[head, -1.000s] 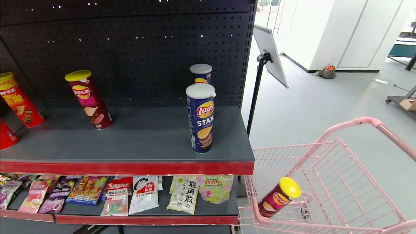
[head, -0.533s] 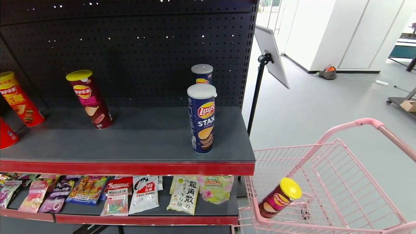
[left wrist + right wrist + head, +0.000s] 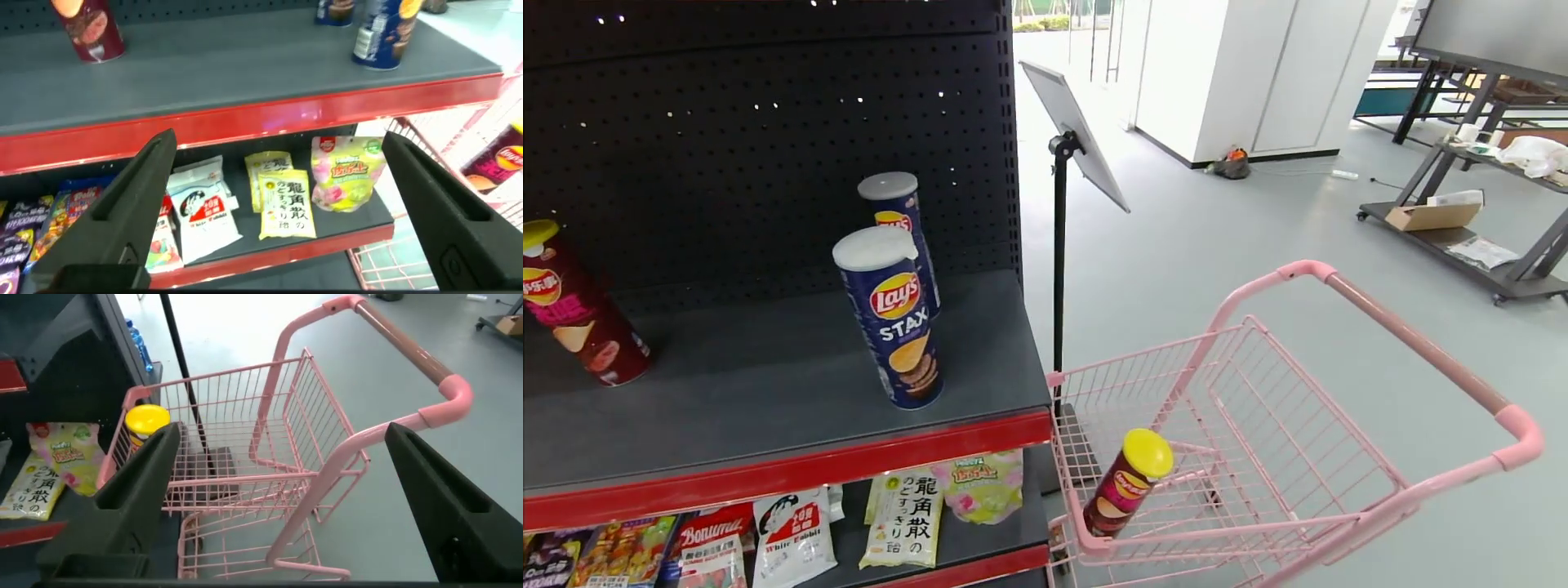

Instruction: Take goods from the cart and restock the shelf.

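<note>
Grey floor (image 3: 1217, 245) w/ pink cart (image 3: 1413, 343) beside dark shelf (image 3: 768, 384).

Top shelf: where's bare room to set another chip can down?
The widest bare patch on the top shelf lies between the maroon can and the front blue can. A narrower strip runs between that can and the shelf's right end. Snack bags crowd the lower shelf.

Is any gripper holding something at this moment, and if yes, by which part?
Nothing is held. The left gripper and the right gripper are both open and empty; the yellow-lidded chips can leans inside the pink cart, untouched.
</note>
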Motion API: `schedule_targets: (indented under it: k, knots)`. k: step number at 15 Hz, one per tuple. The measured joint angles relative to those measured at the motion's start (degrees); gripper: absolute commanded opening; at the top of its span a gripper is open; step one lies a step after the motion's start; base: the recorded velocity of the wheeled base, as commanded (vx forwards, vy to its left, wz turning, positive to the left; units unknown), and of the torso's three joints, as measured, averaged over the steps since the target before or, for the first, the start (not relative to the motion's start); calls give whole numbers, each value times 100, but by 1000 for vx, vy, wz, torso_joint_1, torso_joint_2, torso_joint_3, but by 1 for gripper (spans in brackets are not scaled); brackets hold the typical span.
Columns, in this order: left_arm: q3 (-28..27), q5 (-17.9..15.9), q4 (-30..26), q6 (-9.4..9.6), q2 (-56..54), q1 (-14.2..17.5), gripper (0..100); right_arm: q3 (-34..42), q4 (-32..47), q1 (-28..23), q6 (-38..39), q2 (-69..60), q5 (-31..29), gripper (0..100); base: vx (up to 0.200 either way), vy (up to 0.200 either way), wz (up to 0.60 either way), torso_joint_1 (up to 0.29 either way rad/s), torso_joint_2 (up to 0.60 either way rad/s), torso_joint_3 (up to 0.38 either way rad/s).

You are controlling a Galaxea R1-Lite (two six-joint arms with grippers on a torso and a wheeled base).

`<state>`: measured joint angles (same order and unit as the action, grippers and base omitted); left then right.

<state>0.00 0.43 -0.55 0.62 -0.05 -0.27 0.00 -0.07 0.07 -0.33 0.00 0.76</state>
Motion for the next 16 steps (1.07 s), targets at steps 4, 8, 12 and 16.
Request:
schedule_targets:
  k: [4,8,12,16]
  knots:
    - [0,0,4,0,0,0,100,0,-2,0,11,5,2,100,0,0,0,-18,32,24]
    - [0,0,0,-2,0,0,100,0,0,0,17,5,0,100,0,0,0,-139,339,187]
    - [0,0,1,0,0,0,100,0,0,0,17,5,0,100,0,0,0,-138,351,211]
    - [0,0,6,0,0,2,100,0,0,0,20,5,2,100,0,0,0,-146,373,222]
